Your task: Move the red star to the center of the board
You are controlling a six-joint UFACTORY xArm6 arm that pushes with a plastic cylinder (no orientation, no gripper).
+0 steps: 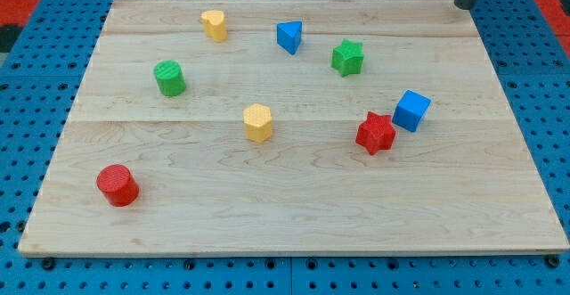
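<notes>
Red star (376, 133) is what we care about, though the biggest thing before us is the wooden board (294, 215), lying on a blue perforated table (27, 72). Our rod enters at the view's top right, and my tip (462, 5) sits at the board's top right edge, well apart from every block, touching nothing; it is a bare rod with nothing to open or close.

Among the blocks, the red star lies right of the board's middle, with the blue cube (411, 110) just beside it, up and to the right. A red cylinder (118, 185) stands at lower left, a green cylinder (169, 77) at upper left. A yellow hexagonal block (258, 122) sits near the middle. Along the top are another yellow block (214, 25), a blue triangle (289, 36) and a green star (347, 57).
</notes>
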